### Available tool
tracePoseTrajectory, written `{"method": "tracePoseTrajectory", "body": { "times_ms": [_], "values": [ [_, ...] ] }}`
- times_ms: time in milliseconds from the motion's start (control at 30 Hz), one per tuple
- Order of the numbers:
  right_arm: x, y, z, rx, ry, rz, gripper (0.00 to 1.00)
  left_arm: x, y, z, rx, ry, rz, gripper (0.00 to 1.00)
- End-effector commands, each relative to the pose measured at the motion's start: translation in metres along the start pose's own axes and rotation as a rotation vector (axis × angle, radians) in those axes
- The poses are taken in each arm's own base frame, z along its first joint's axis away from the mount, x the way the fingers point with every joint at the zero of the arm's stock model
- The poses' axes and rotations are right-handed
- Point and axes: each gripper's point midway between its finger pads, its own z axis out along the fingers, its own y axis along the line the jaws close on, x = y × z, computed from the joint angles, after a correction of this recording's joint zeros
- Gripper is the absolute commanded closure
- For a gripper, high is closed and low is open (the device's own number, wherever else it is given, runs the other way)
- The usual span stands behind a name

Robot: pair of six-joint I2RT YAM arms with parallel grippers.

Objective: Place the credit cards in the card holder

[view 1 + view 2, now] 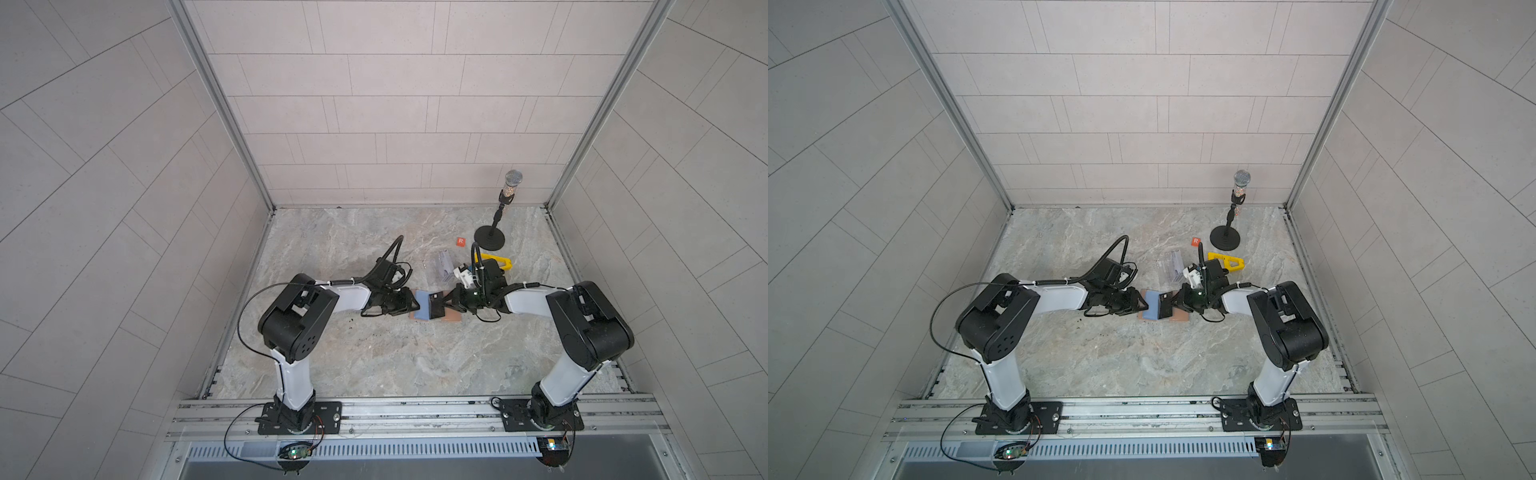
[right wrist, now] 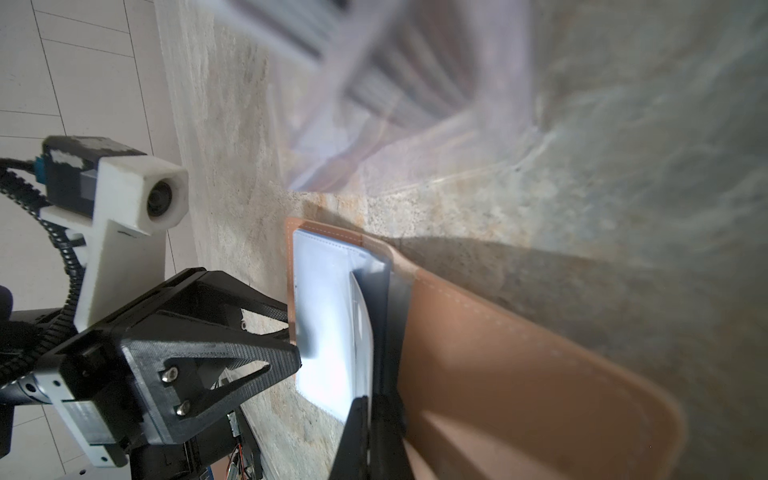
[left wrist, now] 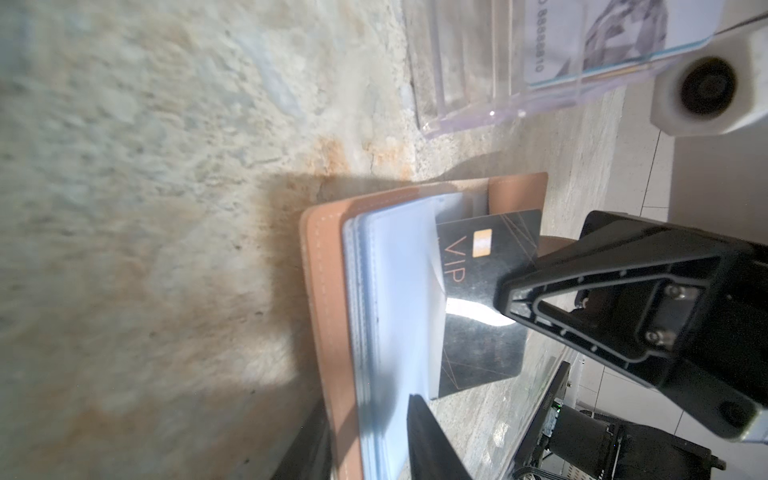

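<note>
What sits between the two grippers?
In both top views, the open card holder lies between the left gripper and the right gripper, blue inside up. The black card, pinched by the right gripper, angles into its middle.

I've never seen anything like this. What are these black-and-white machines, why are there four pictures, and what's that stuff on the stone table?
They are two robot arms, the left arm and the right arm, each ending in a two-fingered gripper. The two wide pictures come from two cameras overhead; the two close-ups come from small cameras on the wrists. On the table lies an open tan card holder. The left gripper pinches its edge, while the right gripper holds a black card at its sleeves. Farther back are a clear stand with a whitish card, a small orange square, a yellow piece and a microphone.
</note>
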Motion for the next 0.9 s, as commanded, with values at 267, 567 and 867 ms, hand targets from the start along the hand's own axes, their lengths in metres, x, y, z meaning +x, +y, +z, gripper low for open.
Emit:
{"method": "tracePoseTrajectory", "body": {
  "times_ms": [267,567,867],
  "values": [
    [0.011,-0.024,0.002,0.101,0.004,0.021,1.0,0.041,0.038,0.005,-0.133,0.109,-0.068,0.64],
    [0.018,-0.024,0.01,0.081,0.04,0.028,1.0,0.043,0.04,0.005,-0.14,0.114,-0.066,0.64],
    [0.02,-0.034,0.01,0.127,0.024,0.029,1.0,0.044,0.042,0.006,-0.144,0.116,-0.065,0.64]
  ]
}}
